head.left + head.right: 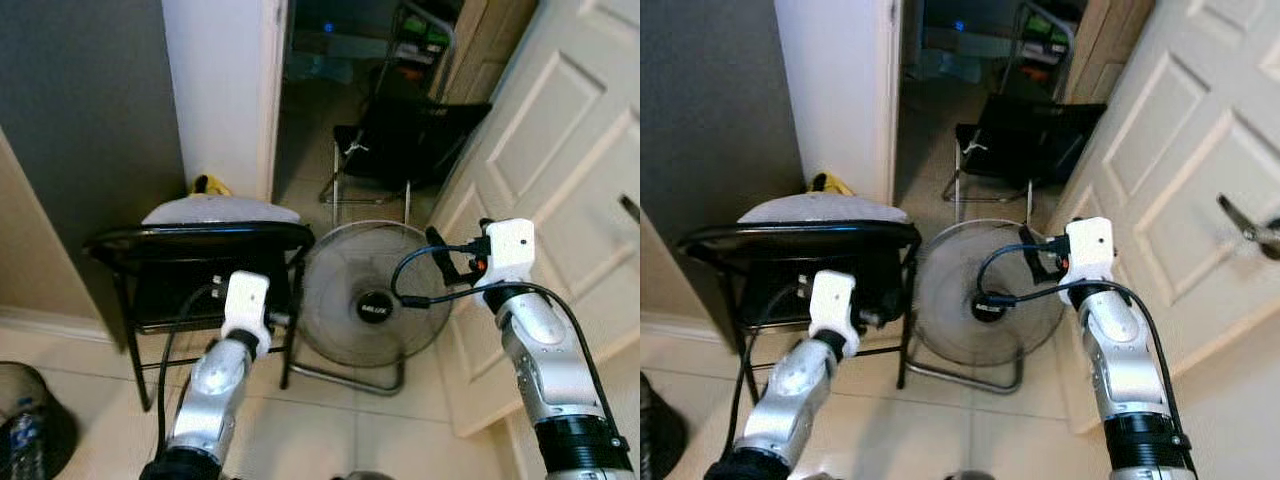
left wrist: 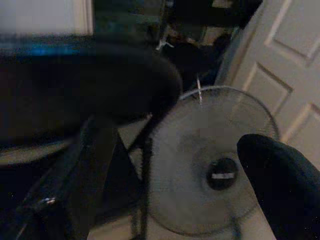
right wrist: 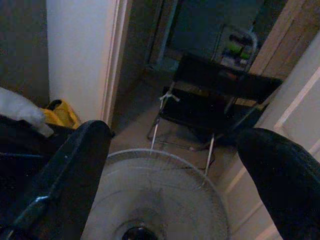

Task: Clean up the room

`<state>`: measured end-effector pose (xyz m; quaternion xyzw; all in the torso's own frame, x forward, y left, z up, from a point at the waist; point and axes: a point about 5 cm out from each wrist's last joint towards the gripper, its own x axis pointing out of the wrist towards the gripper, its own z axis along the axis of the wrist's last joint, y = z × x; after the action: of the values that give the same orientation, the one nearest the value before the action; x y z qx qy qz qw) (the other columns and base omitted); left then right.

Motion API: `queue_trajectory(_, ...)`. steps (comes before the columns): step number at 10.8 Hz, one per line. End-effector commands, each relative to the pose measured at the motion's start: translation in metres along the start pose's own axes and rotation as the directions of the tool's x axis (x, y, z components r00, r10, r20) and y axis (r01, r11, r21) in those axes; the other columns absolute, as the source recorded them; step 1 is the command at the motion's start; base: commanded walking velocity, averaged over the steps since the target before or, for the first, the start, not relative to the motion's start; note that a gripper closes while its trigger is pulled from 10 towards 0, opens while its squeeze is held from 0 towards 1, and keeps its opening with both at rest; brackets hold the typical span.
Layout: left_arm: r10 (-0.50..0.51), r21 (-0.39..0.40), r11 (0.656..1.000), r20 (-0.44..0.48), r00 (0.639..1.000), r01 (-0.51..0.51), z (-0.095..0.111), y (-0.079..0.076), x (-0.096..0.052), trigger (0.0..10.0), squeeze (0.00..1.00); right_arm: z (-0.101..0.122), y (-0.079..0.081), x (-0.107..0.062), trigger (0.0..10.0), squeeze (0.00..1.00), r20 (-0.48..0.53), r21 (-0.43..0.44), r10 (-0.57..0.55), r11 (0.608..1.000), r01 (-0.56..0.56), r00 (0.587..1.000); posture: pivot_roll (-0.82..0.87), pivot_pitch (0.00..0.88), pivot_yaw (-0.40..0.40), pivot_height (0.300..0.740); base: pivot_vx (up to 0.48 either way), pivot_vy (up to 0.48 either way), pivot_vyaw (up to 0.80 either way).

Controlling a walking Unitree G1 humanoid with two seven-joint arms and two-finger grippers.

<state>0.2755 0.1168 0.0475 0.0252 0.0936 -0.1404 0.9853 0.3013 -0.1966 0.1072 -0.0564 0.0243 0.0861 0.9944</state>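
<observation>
The floor fan stands at frame centre, between the black chair and the white door; the right pincer, spread wide, could topple it; the left pincer, also spread, risks snagging the chair.

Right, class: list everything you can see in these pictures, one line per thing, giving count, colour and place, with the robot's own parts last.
Floor fan: one, grey grille with black hub, standing on the tiled floor in the doorway, beside the near chair.
Near chair: one, black, against the grey wall, left of the fan.
Cushion: one, pale grey, behind the near chair's backrest.
Yellow object: one, behind the near chair by the door frame; too hidden to identify.
Far chair: one, black folding, beyond the doorway.
Door: one, white panelled, open at right.
Bin: one, dark, bottom left corner.
Left end effector: black fingers, open, near the chair.
Right end effector: black fingers, open, above the fan.
</observation>
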Motion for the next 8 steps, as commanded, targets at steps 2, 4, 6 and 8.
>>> queue_trajectory(2,-0.03,0.0,1.0,-0.002,1.0,0.03,0.008,-0.011,-0.001,10.0,0.0,-0.003,0.003,-0.001,10.0,0.0,0.006,0.075,-0.027,0.997,0.027,1.0,-0.1,0.0,-0.127,0.74,0.0,0.0,0.0)
queue_trajectory(4,-0.008,-0.026,1.0,0.06,0.998,0.01,0.021,-0.005,0.0,10.0,0.0,-0.012,0.012,-0.006,10.0,0.0,-0.014,0.192,-0.026,0.981,0.028,1.0,-0.09,0.0,-0.103,0.74,0.0,0.0,0.0)
queue_trajectory(6,-0.037,0.003,0.999,0.023,0.999,0.036,0.022,-0.004,0.0,10.0,0.0,-0.017,0.02,-0.008,10.0,0.0,-0.009,0.217,-0.048,0.975,0.049,0.999,-0.09,0.0,-0.078,0.74,0.0,0.0,0.0)
queue_trajectory(8,-0.011,-0.051,0.999,0.019,1.0,0.012,0.02,-0.002,0.0,10.0,0.0,-0.017,0.022,-0.004,10.0,0.0,-0.01,0.2,-0.027,0.979,0.029,1.0,-0.08,0.0,-0.087,0.74,0.0,0.0,0.0)
